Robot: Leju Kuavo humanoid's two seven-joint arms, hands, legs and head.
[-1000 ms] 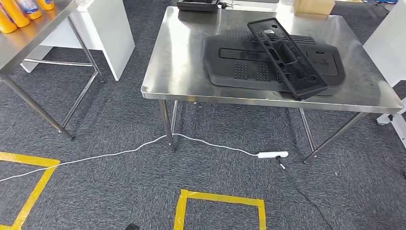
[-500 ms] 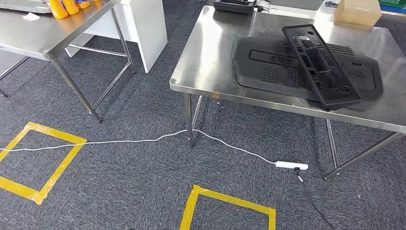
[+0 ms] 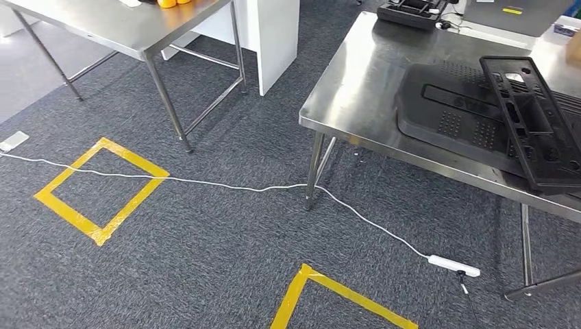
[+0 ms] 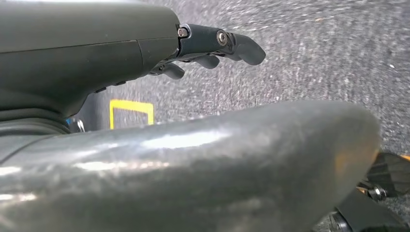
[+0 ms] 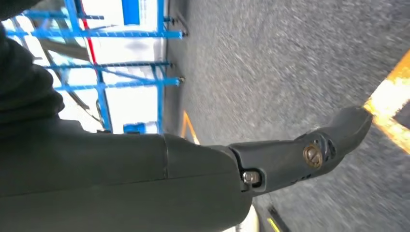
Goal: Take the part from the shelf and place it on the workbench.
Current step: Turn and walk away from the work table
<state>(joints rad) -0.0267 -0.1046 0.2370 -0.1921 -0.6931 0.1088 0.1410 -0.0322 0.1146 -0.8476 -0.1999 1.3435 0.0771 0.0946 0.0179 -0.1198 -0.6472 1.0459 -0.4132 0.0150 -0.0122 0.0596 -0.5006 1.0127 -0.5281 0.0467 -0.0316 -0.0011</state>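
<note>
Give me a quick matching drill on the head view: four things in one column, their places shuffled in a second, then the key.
Things:
1. slim black panel
2. white power strip
3. orange bottles
4. white cable

Places:
A. on the carpet beside the right table's legs
B. lying on the larger black part on the right table
C. on the left table, at the picture's top edge
D. running across the carpet past a yellow tape square

Pairs: 1-B, 2-A, 3-C, 4-D
</note>
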